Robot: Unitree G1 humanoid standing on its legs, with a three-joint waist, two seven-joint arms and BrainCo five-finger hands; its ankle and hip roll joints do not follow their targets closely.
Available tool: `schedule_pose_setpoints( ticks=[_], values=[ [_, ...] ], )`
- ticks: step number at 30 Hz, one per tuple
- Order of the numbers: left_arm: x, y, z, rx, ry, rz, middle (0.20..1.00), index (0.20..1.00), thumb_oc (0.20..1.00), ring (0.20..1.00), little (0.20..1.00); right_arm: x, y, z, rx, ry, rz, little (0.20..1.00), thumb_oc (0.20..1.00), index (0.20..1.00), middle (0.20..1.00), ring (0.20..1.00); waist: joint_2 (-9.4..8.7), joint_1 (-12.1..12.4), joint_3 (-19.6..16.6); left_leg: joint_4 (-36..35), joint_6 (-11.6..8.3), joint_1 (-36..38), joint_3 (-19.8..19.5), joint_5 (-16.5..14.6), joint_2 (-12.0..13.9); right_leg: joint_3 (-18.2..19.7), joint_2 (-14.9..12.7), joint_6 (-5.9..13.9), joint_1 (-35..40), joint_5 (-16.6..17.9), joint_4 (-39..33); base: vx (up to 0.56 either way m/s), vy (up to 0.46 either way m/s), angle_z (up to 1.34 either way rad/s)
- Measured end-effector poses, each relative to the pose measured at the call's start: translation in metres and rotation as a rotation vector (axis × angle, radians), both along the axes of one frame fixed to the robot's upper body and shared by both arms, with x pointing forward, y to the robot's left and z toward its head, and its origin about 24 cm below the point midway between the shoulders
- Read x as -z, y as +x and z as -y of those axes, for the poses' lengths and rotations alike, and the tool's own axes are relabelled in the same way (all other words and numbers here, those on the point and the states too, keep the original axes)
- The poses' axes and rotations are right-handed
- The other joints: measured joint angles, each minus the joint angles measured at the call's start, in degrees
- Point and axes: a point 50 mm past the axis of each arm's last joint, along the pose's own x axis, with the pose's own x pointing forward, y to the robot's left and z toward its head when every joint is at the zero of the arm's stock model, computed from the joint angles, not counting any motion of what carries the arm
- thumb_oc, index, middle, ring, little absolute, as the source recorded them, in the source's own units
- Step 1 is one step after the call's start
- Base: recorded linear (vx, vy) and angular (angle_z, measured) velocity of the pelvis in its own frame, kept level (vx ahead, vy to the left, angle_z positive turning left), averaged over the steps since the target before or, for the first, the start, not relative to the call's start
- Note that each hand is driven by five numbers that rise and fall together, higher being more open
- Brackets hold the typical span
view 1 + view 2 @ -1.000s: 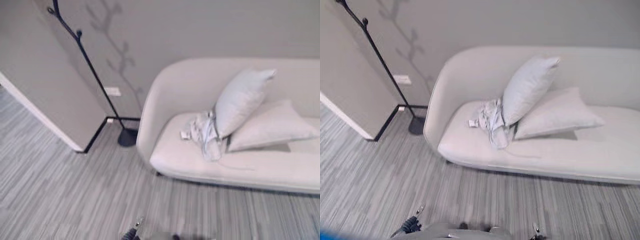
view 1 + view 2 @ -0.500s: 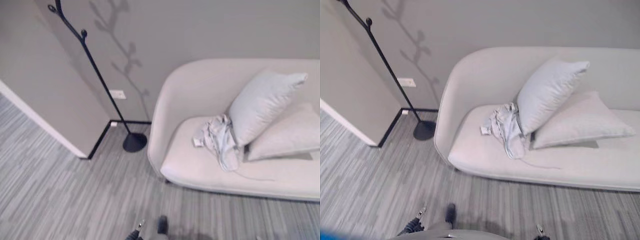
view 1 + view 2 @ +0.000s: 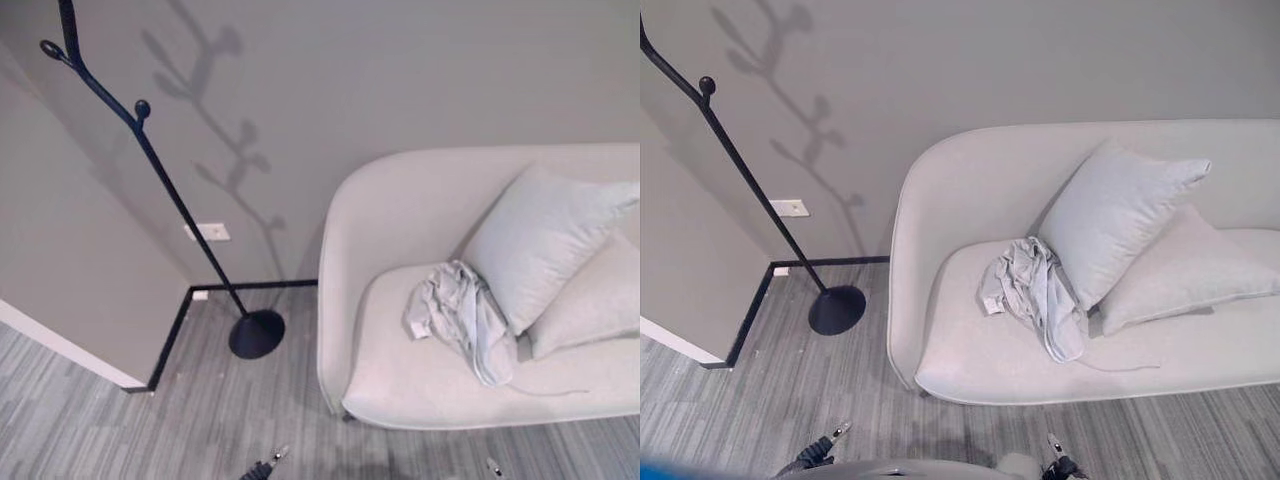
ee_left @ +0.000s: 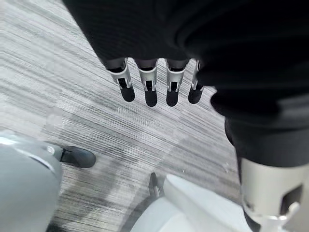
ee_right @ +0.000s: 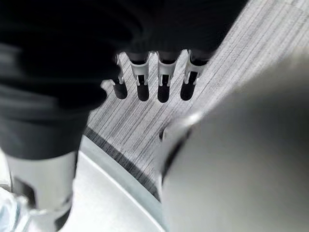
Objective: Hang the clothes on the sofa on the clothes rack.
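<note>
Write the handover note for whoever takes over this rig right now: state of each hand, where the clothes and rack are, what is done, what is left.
Left hand: open, holding nothing, hanging over the floor.
Right hand: open, holding nothing, also hanging low.
Clothes: crumpled heap on the sofa seat, against the upright pillow.
Clothes rack: black, standing by the wall, left of the sofa, nothing on the part in view.
Done: nothing picked up yet.
Left: grasp the clothes, carry them over, hang them.

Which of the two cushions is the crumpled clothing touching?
The upright cushion, propped against the sofa back. The clothing lies bunched against its lower edge. The flatter cushion lies farther right, behind it.
</note>
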Motion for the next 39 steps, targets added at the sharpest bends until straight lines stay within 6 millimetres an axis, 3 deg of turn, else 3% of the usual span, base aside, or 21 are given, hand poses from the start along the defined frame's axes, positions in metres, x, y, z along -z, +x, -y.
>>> schedule_pose_setpoints(
  ticks=[3,5,7,10,11,12,14,15,16,17,18,19,20,22,25,26,28,30,32,35,39],
  values=[
    [0.0,0.005,0.006,0.018,-0.011,0.037,1.0,1.0,1.0,1.0,1.0,0.004,-0.027,-0.002,0.008,-0.007,-0.08,1.0,1.0,1.0,1.0,1.0,-3.19,-1.09,0.48,-0.24,-1.15,4.15,-0.86,-1.46,-1.46,-1.21,-1.08,-2.27,0.67,4.06,-1.8,0.15,-0.106,0.29],
    [0.0,0.009,0.011,0.036,-0.022,0.05,1.0,1.0,1.0,1.0,1.0,0.003,-0.03,0.001,-0.004,-0.018,-0.092,1.0,1.0,1.0,1.0,1.0,-2.71,-1.19,0.34,1.0,-2.15,4.69,-1.79,-2.44,-0.22,-2.26,0.08,-4.71,2.19,5.33,-2.79,0.21,-0.154,0.1],
    [0.001,0.013,0.023,0.033,-0.049,0.057,1.0,1.0,1.0,1.0,1.0,0.002,-0.026,0.006,-0.013,-0.04,-0.09,1.0,1.0,1.0,1.0,1.0,-0.57,-0.93,1.01,4.23,-2.51,4.71,-2.06,-2.68,2.12,-2.89,2.63,-5.76,6.55,5.33,-8.34,0.25,-0.2,0.09],
    [0.002,0.009,0.026,0.009,-0.058,0.049,1.0,1.0,1.0,1.0,1.0,0.001,-0.017,0.009,-0.114,-0.073,-0.069,1.0,1.0,1.0,1.0,1.0,-0.72,-0.64,1.02,10.9,-3.12,4.15,-2.1,-2.79,3.36,-2.88,4.21,-6.9,12.64,6.12,-14.28,0.03,-0.127,0.06],
    [0.002,0.011,0.028,0.006,-0.062,0.053,1.0,1.0,1.0,1.0,1.0,-0.001,-0.005,0.01,-0.191,-0.101,-0.033,1.0,1.0,1.0,1.0,1.0,-1.0,-0.44,0.74,15.88,-4.55,1.77,-2.44,-2.37,3.58,-2.92,4.42,-7.3,13.55,6.51,-15.73,-0.01,-0.192,0.02],
    [-0.001,0.02,0.02,-0.001,-0.034,0.089,1.0,1.0,1.0,1.0,1.0,-0.007,0.024,0.006,-0.32,-0.162,0.072,1.0,1.0,1.0,1.0,1.0,-2.49,0.19,0.58,27.72,-6.23,-6.09,-3.86,-2.14,2.96,-2.8,3.64,-7.38,13.77,6.58,-18.13,0.01,-0.123,0.0],
    [-0.005,0.026,0.012,-0.045,-0.007,0.142,1.0,1.0,1.0,1.0,1.0,-0.019,0.062,-0.003,-0.563,-0.275,0.185,1.0,1.0,1.0,1.0,1.0,-4.04,0.68,1.47,36.62,-6.9,-13.03,-6.73,-2.44,2.53,-3.1,3.83,-7.8,14.87,7.04,-19.49,0.09,-0.09,0.07],
    [-0.007,0.024,0.003,-0.097,0.007,0.159,1.0,1.0,1.0,1.0,1.0,-0.023,0.073,-0.013,-0.665,-0.305,0.226,1.0,1.0,1.0,1.0,1.0,-5.71,1.24,1.94,38.71,-6.83,-15.42,-6.14,-2.32,1.79,-3.09,3.55,-6.24,16.25,5.96,-21.39,0.16,0.008,-0.05],
    [-0.005,0.019,0.012,-0.186,-0.021,0.172,1.0,1.0,1.0,1.0,1.0,-0.033,0.092,-0.012,-0.754,-0.389,0.276,1.0,1.0,1.0,1.0,1.0,-2.49,2.22,2.44,32.91,-6.82,-17.74,-6.31,-0.49,7.22,-3.15,5.49,-7.47,14.29,-0.65,-11.23,0.21,0.076,-0.07],
    [-0.008,0.022,0.005,-0.199,-0.001,0.196,1.0,1.0,1.0,1.0,1.0,-0.039,0.102,-0.014,-0.779,-0.417,0.317,1.0,1.0,1.0,1.0,1.0,-4.67,1.96,2.96,28.51,-7.65,-18.97,-6.86,0.51,8.14,0.31,0.66,-9.2,11.57,-4.69,-1.54,0.21,0.1,0.04],
    [-0.008,0.021,-0.002,-0.201,0.019,0.179,1.0,1.0,1.0,1.0,1.0,-0.041,0.104,-0.013,-0.809,-0.447,0.31,1.0,1.0,1.0,1.0,1.0,-3.92,1.57,3.17,19.67,-7.28,-18.08,-7.39,2.05,11.03,0.49,2.43,-7.79,12.68,-5.56,-2.27,0.21,0.125,0.13],
    [-0.006,0.016,-0.001,-0.188,0.025,0.153,1.0,1.0,1.0,1.0,1.0,-0.042,0.106,-0.012,-0.876,-0.486,0.305,1.0,1.0,1.0,1.0,1.0,-3.84,2.07,2.88,4.81,-7.4,-14.83,-6.5,4.95,12.24,0.45,3.36,-7.1,14.93,-4.05,-5.77,0.2,0.144,0.12],
    [-0.006,0.018,0.005,-0.185,0.011,0.156,1.0,1.0,1.0,1.0,1.0,-0.044,0.11,-0.013,-0.899,-0.51,0.309,1.0,1.0,1.0,1.0,1.0,-3.51,1.92,2.75,-1.15,-7.38,-14.4,-6.57,7.38,13.57,0.3,4.22,-7.19,15.84,-3.2,-7.99,0.21,0.157,-0.09],
    [-0.007,0.024,0.007,-0.182,0.013,0.176,1.0,1.0,1.0,1.0,1.0,-0.043,0.11,-0.023,-0.999,-0.525,0.302,1.0,1.0,1.0,1.0,1.0,-3.57,2.58,2.91,-1.17,-7.8,-15.6,-8.04,9.5,15.0,1.79,5.33,-8.33,18.37,-0.29,-13.47,0.3,0.256,-0.26],
    [-0.005,0.015,0.009,-0.223,0.014,0.151,1.0,1.0,1.0,1.0,1.0,-0.036,0.096,-0.034,-1.125,-0.542,0.279,1.0,1.0,1.0,1.0,1.0,-2.7,1.59,2.36,-1.11,-7.74,-11.22,-2.89,9.51,14.53,2.46,4.79,-8.09,24.21,-0.06,-17.47,0.28,0.226,-0.22],
    [-0.005,0.015,0.011,-0.219,0.011,0.152,1.0,1.0,1.0,1.0,1.0,-0.034,0.091,-0.033,-1.132,-0.54,0.265,1.0,1.0,1.0,1.0,1.0,-2.55,1.69,2.26,-1.12,-7.71,-10.07,-3.02,9.53,14.1,2.66,4.27,-7.9,25.36,-0.17,-18.19,0.18,0.147,-0.12],
    [-0.005,0.019,0.015,-0.205,0.003,0.159,1.0,1.0,1.0,1.0,1.0,-0.031,0.084,-0.029,-1.131,-0.536,0.231,1.0,1.0,1.0,1.0,1.0,-1.65,1.69,1.69,-1.14,-7.61,-9.17,-2.63,9.6,12.8,3.0,2.93,-6.51,26.12,-0.29,-18.89,0.15,0.16,-0.09],
    [-0.004,0.017,0.021,-0.2,-0.012,0.152,1.0,1.0,1.0,1.0,1.0,-0.03,0.079,-0.021,-1.135,-0.547,0.21,1.0,1.0,1.0,1.0,1.0,-0.06,1.8,0.88,-1.03,-4.48,-7.69,-1.6,11.97,11.96,3.2,1.95,-4.03,26.06,-0.98,-18.77,0.14,0.169,-0.09],
    [-0.002,0.011,0.024,-0.194,-0.014,0.127,1.0,1.0,1.0,1.0,1.0,-0.029,0.076,-0.018,-1.17,-0.566,0.193,1.0,1.0,1.0,1.0,1.0,1.2,1.71,0.08,-0.82,-6.53,-6.83,-1.6,11.18,11.18,3.05,0.56,-1.65,26.0,-2.42,-17.78,0.05,0.074,0.02],
    [-0.003,0.013,0.013,-0.187,0.018,0.134,1.0,1.0,1.0,1.0,1.0,-0.029,0.081,-0.04,-1.2,-0.552,0.235,1.0,1.0,1.0,1.0,1.0,-2.23,2.14,1.21,-0.81,-5.94,-7.98,-1.08,10.79,6.16,2.91,-4.59,0.79,23.62,-3.49,-15.52,-0.03,0.055,0.06],
    [-0.004,0.015,0.009,-0.191,0.042,0.135,1.0,1.0,1.0,1.0,1.0,-0.031,0.095,-0.039,-1.215,-0.671,0.182,1.0,1.0,1.0,1.0,1.0,-2.49,3.48,2.18,-0.81,-5.13,-11.8,-1.71,10.89,3.99,2.08,-6.65,3.84,20.5,-2.52,-16.49,-0.08,0.027,0.11]
  ],
)
